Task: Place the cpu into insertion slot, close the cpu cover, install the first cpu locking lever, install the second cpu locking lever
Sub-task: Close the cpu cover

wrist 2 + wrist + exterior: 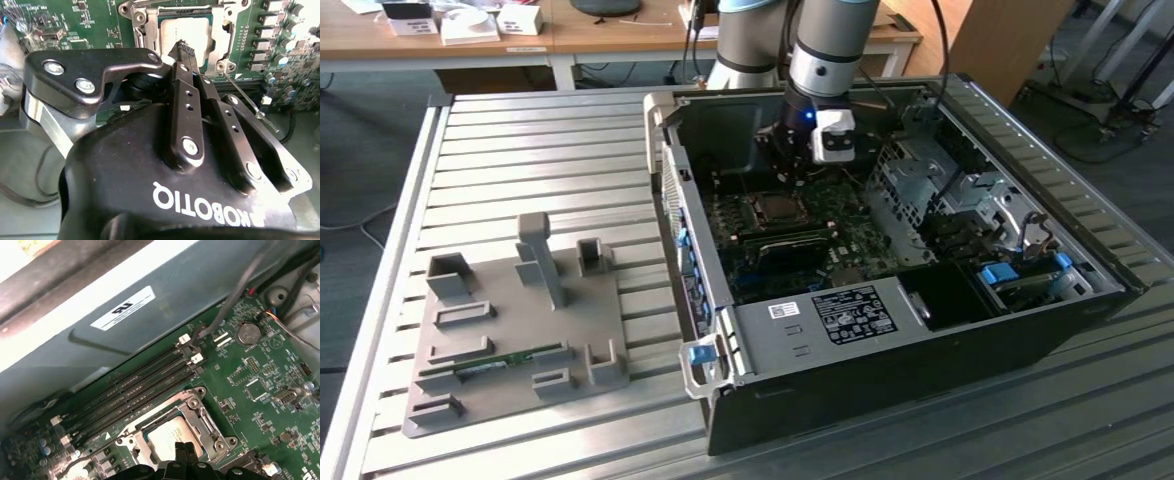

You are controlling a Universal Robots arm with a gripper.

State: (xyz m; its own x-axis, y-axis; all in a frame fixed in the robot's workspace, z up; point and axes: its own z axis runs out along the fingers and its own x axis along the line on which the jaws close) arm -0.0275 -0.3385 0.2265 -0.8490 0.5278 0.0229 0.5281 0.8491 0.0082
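The cpu (182, 25) lies flat in the insertion slot (175, 432) on the green board, its grey top showing through the window of the cpu cover (220, 37), which lies down over it. My gripper (181, 47) hangs just above the cpu's edge, its two black fingers (186, 100) pressed together with nothing between them. A thin metal locking lever (247, 102) runs out past one corner of the socket; whether it is latched I cannot tell. In the exterior view the gripper (803, 172) is inside the open computer case, over the socket (767, 208).
Long black memory slots (135, 395) run beside the socket, next to the grey case wall (165, 305). Drive cages and cables (961, 200) fill the case on the exterior view's right. A grey fixture plate (520, 320) sits on the slatted table at the exterior view's left.
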